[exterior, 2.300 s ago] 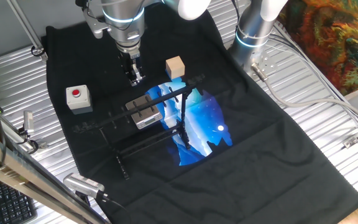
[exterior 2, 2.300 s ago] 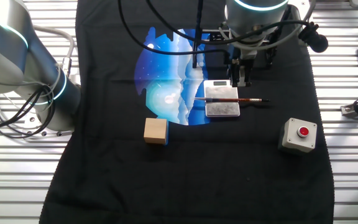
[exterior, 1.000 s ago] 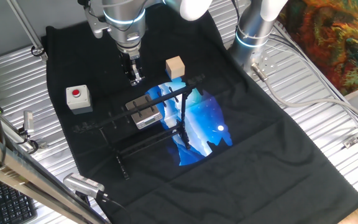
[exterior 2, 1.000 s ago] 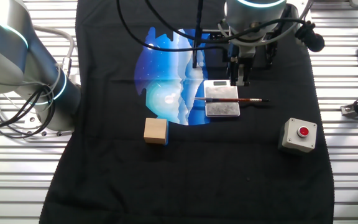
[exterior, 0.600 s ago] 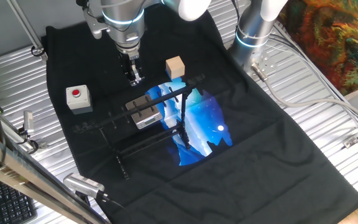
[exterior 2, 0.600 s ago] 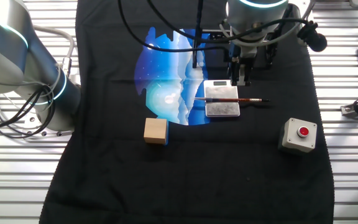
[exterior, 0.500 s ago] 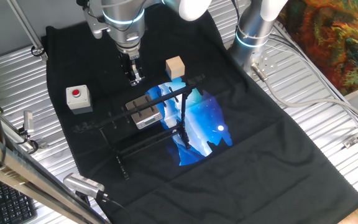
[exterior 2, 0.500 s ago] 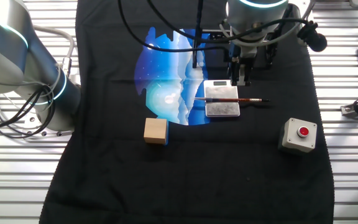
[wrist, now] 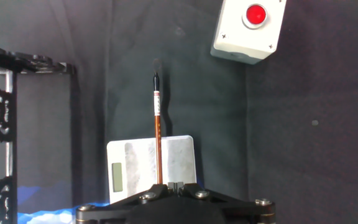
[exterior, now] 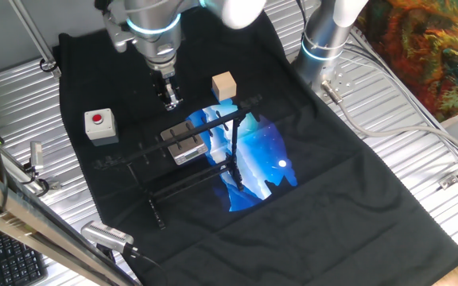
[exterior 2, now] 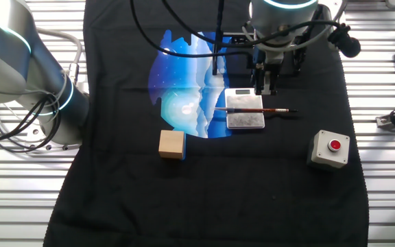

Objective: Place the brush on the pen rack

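The brush (exterior 2: 256, 110), a thin reddish-brown stick, lies across the flat top of the grey digital scale (exterior 2: 245, 118), and both of its ends stick out past the block. In the hand view the brush (wrist: 158, 127) runs straight away from me over the scale (wrist: 176, 158). My gripper (exterior 2: 262, 87) hangs well above the scale, apart from the brush. Its jaws are shut with nothing between them (wrist: 176, 184). In one fixed view the gripper (exterior: 170, 101) is above and behind the scale (exterior: 186, 143).
A grey box with a red button (exterior 2: 330, 148) stands right of the scale and shows in the hand view (wrist: 248, 28). A wooden cube (exterior 2: 172, 145) sits at the front left. A black rod frame (exterior: 213, 131) lies beside the scale on the black cloth.
The arm has shifted very slightly in one fixed view. The brush has stayed on the scale and the jaws have stayed shut.
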`<state>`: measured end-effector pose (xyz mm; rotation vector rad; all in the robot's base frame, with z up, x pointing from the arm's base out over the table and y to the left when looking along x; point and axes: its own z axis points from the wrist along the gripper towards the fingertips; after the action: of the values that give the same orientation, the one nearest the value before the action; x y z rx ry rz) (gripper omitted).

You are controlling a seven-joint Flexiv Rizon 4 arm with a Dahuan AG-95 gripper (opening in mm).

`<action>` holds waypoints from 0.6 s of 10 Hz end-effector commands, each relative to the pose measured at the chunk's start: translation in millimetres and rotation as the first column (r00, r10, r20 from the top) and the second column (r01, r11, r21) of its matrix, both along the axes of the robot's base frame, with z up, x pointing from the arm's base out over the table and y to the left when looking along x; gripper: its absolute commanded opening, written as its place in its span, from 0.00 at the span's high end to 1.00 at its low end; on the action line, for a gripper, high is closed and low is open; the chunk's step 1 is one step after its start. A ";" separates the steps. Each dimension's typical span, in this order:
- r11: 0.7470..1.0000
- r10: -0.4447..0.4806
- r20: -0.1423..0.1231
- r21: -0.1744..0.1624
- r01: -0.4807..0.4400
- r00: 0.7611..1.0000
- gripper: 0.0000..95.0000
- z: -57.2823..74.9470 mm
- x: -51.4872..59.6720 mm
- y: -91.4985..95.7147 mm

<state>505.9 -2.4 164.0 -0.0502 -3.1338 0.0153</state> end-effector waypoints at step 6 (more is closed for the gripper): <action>1.000 -0.002 -0.164 0.002 0.002 0.986 1.00 -38.8 14.6 0.7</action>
<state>522.5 0.0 123.4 -0.0499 -2.9649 0.0171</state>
